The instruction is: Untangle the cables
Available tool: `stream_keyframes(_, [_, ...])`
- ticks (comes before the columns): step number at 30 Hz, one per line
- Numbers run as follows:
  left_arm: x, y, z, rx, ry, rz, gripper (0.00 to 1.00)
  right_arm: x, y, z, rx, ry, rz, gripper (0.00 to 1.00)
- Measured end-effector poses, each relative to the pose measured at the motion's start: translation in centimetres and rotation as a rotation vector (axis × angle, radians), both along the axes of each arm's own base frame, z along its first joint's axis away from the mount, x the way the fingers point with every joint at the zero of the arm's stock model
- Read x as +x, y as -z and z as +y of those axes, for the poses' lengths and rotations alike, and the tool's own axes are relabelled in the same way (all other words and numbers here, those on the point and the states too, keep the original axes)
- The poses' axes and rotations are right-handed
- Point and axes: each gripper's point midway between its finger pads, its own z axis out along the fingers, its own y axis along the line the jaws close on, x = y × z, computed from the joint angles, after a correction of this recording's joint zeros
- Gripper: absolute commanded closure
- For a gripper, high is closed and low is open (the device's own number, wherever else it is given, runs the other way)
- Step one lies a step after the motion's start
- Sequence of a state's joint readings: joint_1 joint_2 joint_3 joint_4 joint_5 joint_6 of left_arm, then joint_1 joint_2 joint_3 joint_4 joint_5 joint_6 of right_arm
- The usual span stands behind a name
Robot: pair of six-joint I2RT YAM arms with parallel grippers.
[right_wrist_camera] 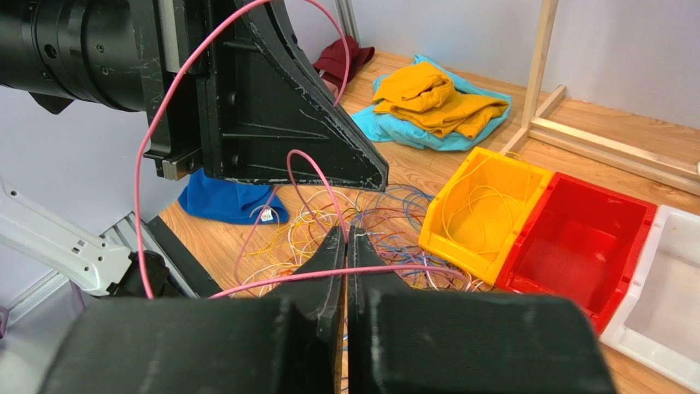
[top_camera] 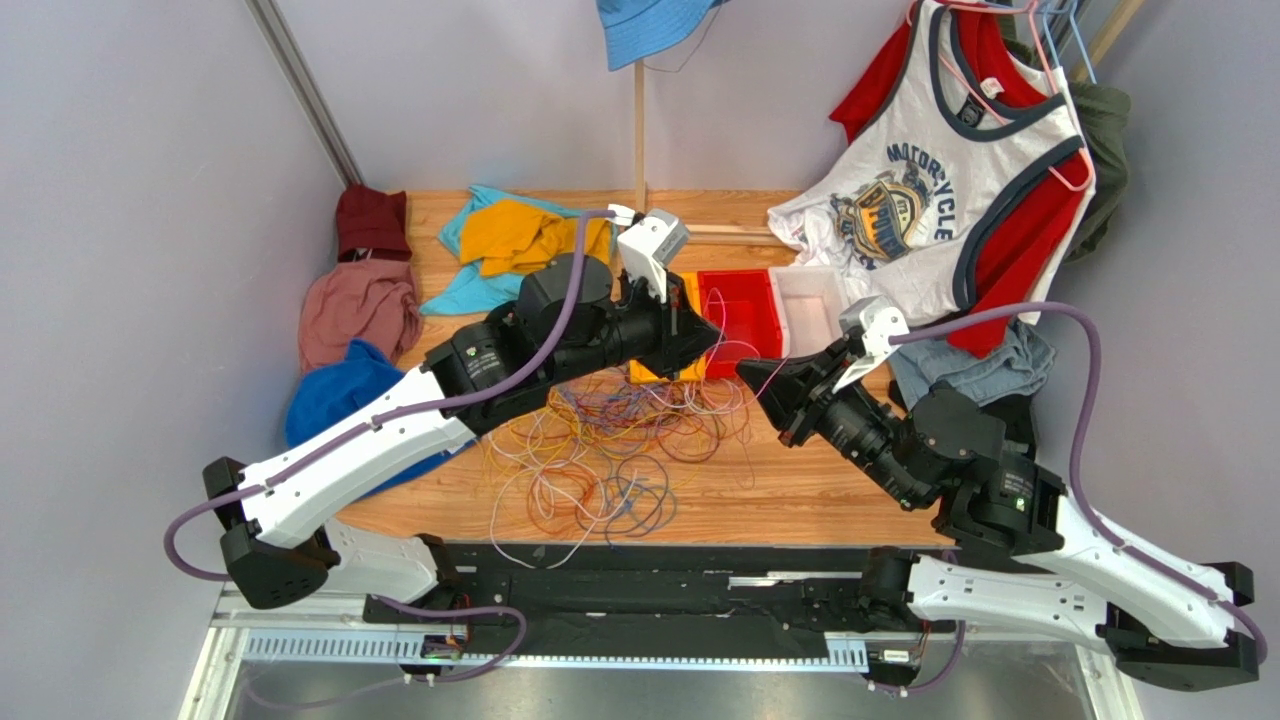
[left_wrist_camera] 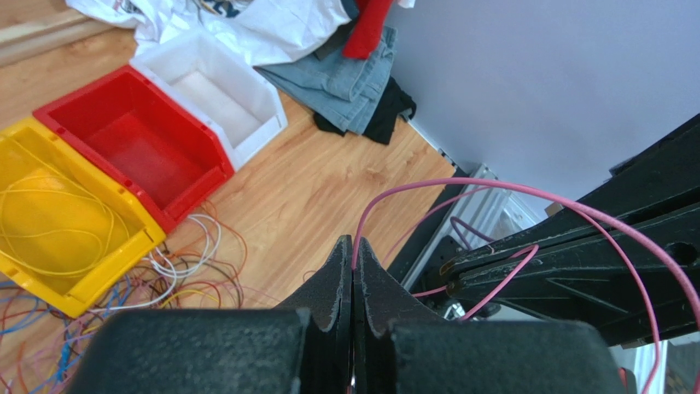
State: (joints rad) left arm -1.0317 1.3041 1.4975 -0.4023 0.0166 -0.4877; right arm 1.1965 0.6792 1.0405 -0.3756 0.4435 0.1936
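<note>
While the left hand (left_wrist_camera: 352,246) pinches a pink cable (left_wrist_camera: 509,190), the right hand (right_wrist_camera: 345,238) is clamped on the same one, which arcs between them. The other cables (top_camera: 601,450) lie tangled on the counter (top_camera: 781,503) by a yellow bin (right_wrist_camera: 518,164).

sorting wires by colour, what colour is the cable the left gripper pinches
Pink; the cable shows best in the left wrist view.

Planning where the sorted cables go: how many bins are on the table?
3, side by side: yellow bin at one end, red bin in the middle, white bin nearest the jeans.
</note>
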Motion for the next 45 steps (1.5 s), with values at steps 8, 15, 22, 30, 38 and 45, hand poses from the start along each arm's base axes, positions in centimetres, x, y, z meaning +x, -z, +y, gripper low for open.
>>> stream_keyframes(8, [-0.8, -0.9, -0.6, -0.051, 0.042, 0.015, 1.00, -0.2, 0.5, 0.7, 0.051, -0.021, 0.018, 1.00])
stream_keyframes(15, [0.7, -1.8, -1.2, -0.056, -0.005, -0.013, 1.00, 0.9, 1.7, -0.4, 0.022, 0.064, 0.013, 1.00])
stream_keyframes(22, [7.5, -2.1, -3.4, -0.039, -0.115, -0.011, 1.00, 6.1, -3.5, -1.6, -0.003, 0.232, -0.035, 1.00])
stream_keyframes(30, [15.8, 0.0, -3.0, -0.024, -0.215, 0.050, 1.00, 14.4, -9.5, -4.0, 0.019, 0.371, -0.059, 1.00])
stream_keyframes(38, [19.3, -3.5, -1.8, -0.127, -0.191, 0.032, 1.00, 19.2, -12.2, -3.2, 0.048, 0.345, -0.076, 1.00])
stream_keyframes(45, [21.0, -2.6, -2.7, -0.134, -0.152, 0.038, 1.00, 22.6, -11.3, -2.3, 0.074, 0.302, -0.063, 1.00])
